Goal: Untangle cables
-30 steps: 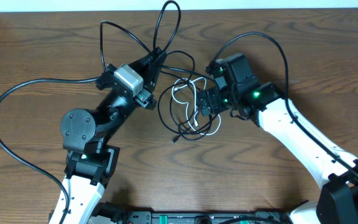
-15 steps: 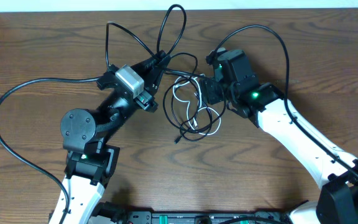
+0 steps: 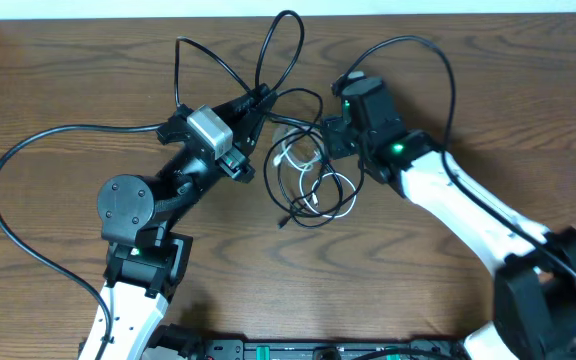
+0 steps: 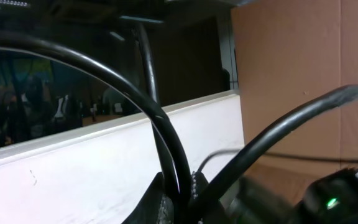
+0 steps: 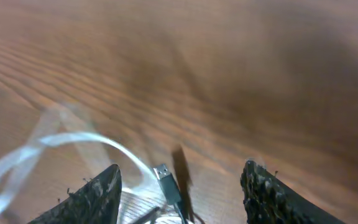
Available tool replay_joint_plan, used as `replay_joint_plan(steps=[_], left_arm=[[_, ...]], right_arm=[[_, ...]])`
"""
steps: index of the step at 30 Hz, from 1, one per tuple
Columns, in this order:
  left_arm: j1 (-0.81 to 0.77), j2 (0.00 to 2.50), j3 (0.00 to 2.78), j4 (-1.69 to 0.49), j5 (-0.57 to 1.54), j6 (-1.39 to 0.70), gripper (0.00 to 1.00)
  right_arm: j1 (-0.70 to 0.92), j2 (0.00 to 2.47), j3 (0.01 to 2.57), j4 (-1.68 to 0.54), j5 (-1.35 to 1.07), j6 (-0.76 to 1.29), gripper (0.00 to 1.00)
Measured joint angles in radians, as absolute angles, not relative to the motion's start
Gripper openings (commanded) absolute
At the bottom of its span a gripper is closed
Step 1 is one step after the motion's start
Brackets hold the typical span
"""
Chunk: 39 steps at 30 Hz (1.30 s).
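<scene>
Currently a cable plug (image 5: 164,173) lies between the right tool's (image 5: 182,168) spread fingers.

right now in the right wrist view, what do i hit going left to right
one finger → usb plug → the other finger; white cable overlaps the first finger, so left out

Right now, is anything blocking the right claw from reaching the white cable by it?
Nothing visible. The right gripper is open, and between its fingers lie only the white cable, a small plug, black cable and bare table.
</scene>
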State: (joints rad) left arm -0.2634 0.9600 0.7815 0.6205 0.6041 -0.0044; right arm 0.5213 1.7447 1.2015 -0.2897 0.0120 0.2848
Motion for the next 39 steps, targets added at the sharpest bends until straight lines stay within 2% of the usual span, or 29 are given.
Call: replay_joint_plan(steps=[3, 7, 8, 9, 10, 13, 15, 28, 39], left_arm=[[-0.263, 0.96, 0.781, 0.62, 0.604, -0.004, 0.07], [-0.263, 0.96, 0.781, 0.62, 0.604, -0.004, 0.08], [-0.263, 0.96, 0.781, 0.62, 0.604, -0.004, 0.08], [-0.263, 0.96, 0.781, 0.617, 0.604, -0.004, 0.16], [-0.263, 0.96, 0.781, 0.614, 0.604, -0.004, 0.29], [-0.263, 0.96, 0.781, 0.593, 0.604, -0.006, 0.58], [-0.263, 0.96, 0.781, 0.573, 0.599, -0.007, 0.67], [-0.263, 0.96, 0.781, 0.527, 0.451, -0.02, 0.68], [-0.263, 0.96, 0.781, 0.452, 0.425, 0.031, 0.68]], right_arm=[[0.521, 1.796, 1.201, -0.291, -0.001, 0.301, 0.67], [0.521, 1.821, 1.201, -0.294, -0.039, 0.312, 0.84], [0.521, 1.821, 1.201, -0.294, -0.052, 0.314, 0.92], [0.521, 1.821, 1.201, -0.293, -0.065, 0.317, 0.98], [0.521, 1.821, 1.201, -0.294, -0.079, 0.315, 0.99], [0.521, 1.821, 1.201, -0.324, -0.105, 0.315, 0.99], [0.521, 1.821, 1.201, -0.352, -0.115, 0.315, 0.99], [0.522, 1.816, 1.201, -0.433, -0.194, 0.331, 0.99], [0.603, 1.797, 1.201, -0.7, -0.27, 0.351, 0.99]])
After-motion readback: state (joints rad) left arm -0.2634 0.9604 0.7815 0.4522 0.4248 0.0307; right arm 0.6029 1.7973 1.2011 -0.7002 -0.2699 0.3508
